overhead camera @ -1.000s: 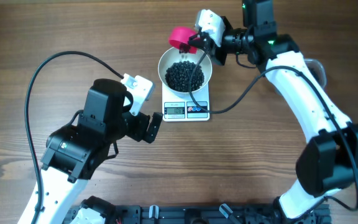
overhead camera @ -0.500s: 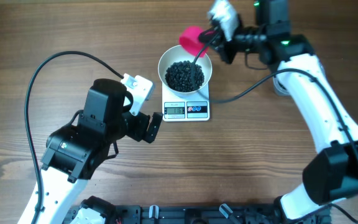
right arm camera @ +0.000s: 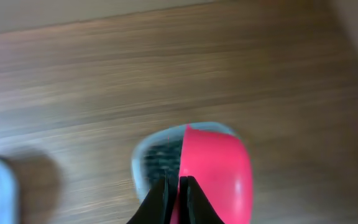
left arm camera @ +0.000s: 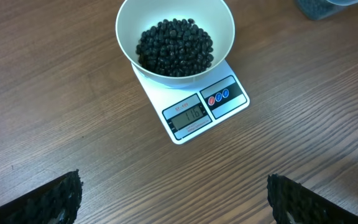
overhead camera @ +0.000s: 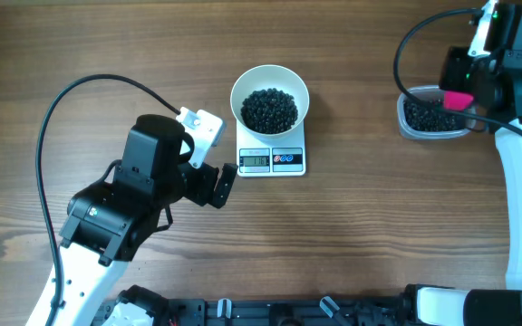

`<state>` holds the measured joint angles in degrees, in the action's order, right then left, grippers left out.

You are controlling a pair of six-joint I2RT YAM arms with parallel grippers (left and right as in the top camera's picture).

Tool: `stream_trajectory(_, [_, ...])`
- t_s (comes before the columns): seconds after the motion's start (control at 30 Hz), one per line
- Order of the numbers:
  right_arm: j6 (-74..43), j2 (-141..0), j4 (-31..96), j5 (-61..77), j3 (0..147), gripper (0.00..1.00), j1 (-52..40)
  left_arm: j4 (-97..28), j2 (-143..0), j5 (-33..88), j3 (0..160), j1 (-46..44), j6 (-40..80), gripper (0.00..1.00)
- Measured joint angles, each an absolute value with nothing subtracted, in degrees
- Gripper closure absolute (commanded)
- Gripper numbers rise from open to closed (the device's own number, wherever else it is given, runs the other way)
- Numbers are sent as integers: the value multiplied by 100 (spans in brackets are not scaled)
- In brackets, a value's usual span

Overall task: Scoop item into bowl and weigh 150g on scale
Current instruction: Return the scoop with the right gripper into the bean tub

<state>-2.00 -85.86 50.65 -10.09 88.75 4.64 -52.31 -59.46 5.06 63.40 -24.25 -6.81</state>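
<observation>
Wooden table [overhead camera: 379,226]: bowl [left arm camera: 124,37] sits just beyond my left gripper [left arm camera: 174,200], jaws spread; right gripper [right arm camera: 176,190], far from it, pinches the scoop [right arm camera: 219,171].

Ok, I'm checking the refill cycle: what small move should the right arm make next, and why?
Probably dip the scoop into the tub for a load. The right hand is shut on it, directly over the tub's beans, while the bowl on the scale is only part full.
</observation>
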Motion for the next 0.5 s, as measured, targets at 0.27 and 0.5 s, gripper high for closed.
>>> stream_trajectory(0.27, [1361,-9268,5054,-1557,8875,96,-106,-5231,-5946,506,6340,-2425,-681,0])
stream_trajectory(0.5, [1885,-10027,5417,-1590,8875,96,-172,-5231,-5946,506,6340,-2425,-681,0])
